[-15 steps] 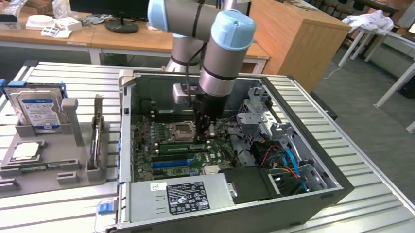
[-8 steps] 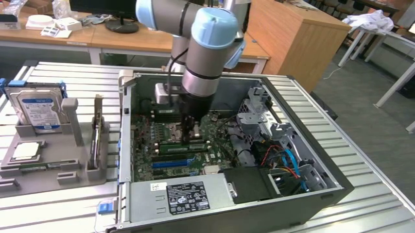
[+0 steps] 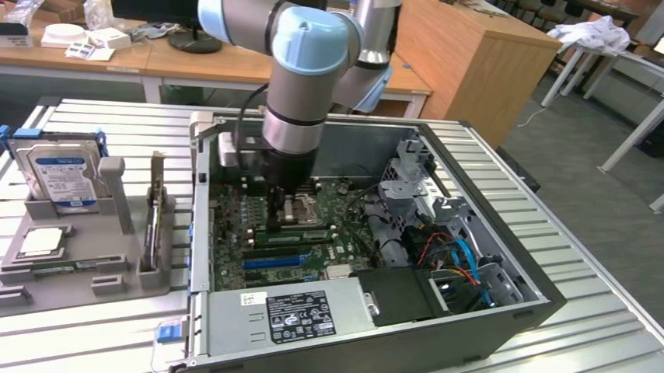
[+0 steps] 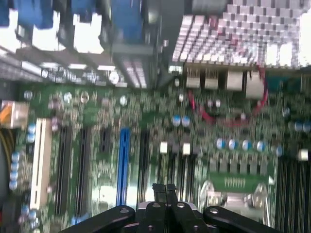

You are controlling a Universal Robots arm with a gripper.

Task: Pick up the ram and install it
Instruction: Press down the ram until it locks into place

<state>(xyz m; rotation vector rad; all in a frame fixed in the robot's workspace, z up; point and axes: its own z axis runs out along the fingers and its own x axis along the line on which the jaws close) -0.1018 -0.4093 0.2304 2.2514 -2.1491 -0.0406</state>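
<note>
Left edge of surface (image 3: 104, 342): grey holder (image 3: 62, 256) with hard drive (image 3: 62, 175) and processor chip (image 3: 40, 242); a thin card stands upright in the slotted stand (image 3: 155, 225) beside it. Open computer case (image 3: 353, 342) at centre. Gripper (image 4: 164, 190) low over the motherboard (image 3: 260, 225), fingers pinched together, nothing between them. Ram (image 3: 295, 231) appears seated in a slot just beside the gripper. Judgement: press straight down, evenly, until the latches close.
</note>
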